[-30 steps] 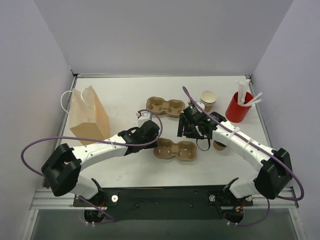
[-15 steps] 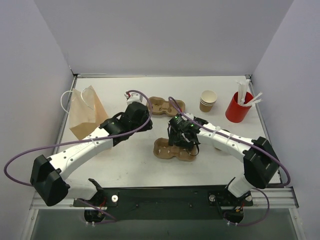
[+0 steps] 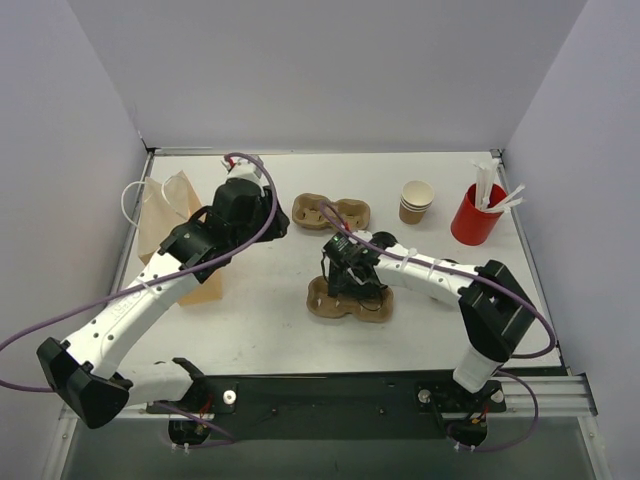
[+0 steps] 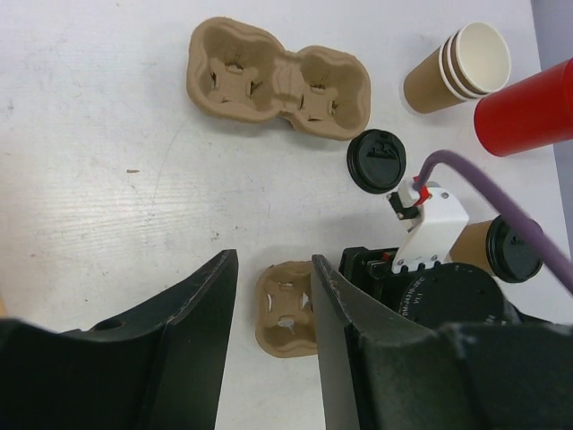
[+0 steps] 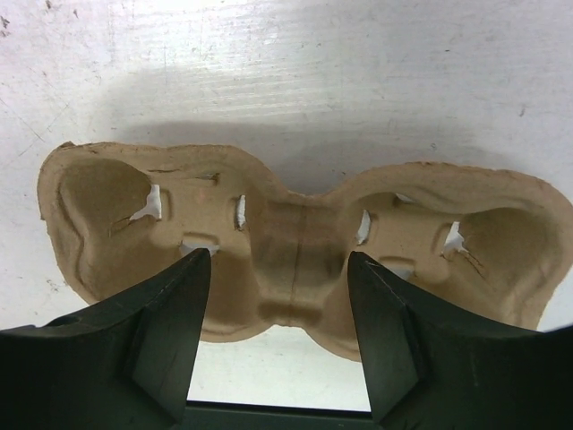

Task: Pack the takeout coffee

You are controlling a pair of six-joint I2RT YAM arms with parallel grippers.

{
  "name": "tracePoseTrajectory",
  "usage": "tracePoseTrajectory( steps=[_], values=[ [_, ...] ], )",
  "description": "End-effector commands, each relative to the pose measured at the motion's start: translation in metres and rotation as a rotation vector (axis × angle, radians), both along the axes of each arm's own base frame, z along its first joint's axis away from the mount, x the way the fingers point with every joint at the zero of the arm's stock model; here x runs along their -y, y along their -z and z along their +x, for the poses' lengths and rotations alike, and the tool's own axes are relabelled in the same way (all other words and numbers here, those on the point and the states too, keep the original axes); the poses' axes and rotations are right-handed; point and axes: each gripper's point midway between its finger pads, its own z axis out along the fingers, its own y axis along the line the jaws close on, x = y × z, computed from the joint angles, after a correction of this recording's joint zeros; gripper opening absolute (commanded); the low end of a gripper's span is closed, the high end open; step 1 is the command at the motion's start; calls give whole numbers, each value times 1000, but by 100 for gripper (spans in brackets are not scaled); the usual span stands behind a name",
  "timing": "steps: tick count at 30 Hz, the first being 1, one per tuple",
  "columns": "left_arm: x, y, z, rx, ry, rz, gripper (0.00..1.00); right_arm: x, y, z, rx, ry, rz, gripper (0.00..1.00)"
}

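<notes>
The takeout coffee cup (image 3: 416, 199), kraft-tan with a cream inside, tops a short stack at the back right; it also shows in the left wrist view (image 4: 458, 65). A second kraft cup with a black lid on it (image 4: 498, 248) stands beside my right arm. My right gripper (image 3: 350, 281) is open and low over the near pulp cup carrier (image 3: 346, 300), its jaws on either side of the carrier's narrow middle (image 5: 288, 260). My left gripper (image 3: 268, 218) is open and empty, raised above the table between the brown paper bag (image 3: 172, 232) and the far carrier (image 3: 334, 212).
A red cup (image 3: 474, 216) full of white sticks stands at the back right. A loose black lid (image 4: 377, 161) lies on the table near the far carrier (image 4: 279, 79). Walls close the table on the left, back and right.
My right gripper has moved left from the cups and come down over the near carrier. My left arm has lifted off the near carrier and swung back toward the far left.
</notes>
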Motion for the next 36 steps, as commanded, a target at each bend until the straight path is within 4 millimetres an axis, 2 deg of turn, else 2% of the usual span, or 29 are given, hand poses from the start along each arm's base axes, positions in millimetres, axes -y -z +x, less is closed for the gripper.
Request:
tracePoseTrajectory(
  steps=[1, 8, 14, 20, 22, 25, 28, 34, 36],
  values=[
    [-15, -46, 0, 89, -5, -29, 49, 0, 0, 4, 11, -14, -36, 58],
    [-42, -67, 5, 126, -77, -32, 49, 0, 10, 2, -14, -36, -60, 56],
    [-84, -87, 11, 165, -205, -26, 49, 0, 16, 0, -35, -66, -73, 53],
    [-123, -106, 11, 200, -317, 19, 49, 3, 23, -4, -62, -97, -98, 55],
    [-132, -108, 9, 200, -343, 43, 49, 4, 22, -4, -55, -98, -101, 55],
    [-150, -112, 5, 201, -395, 86, 49, 6, 13, 1, -29, -115, -111, 45],
    [-179, -111, -3, 189, -495, 175, 48, 4, -2, 9, 15, -135, -110, 38],
    [-237, -110, -27, 158, -698, 343, 47, -1, -23, 20, 73, -166, -96, 37],
    [-249, -114, -32, 170, -737, 374, 46, -2, -24, 20, 73, -173, -92, 37]
  ],
)
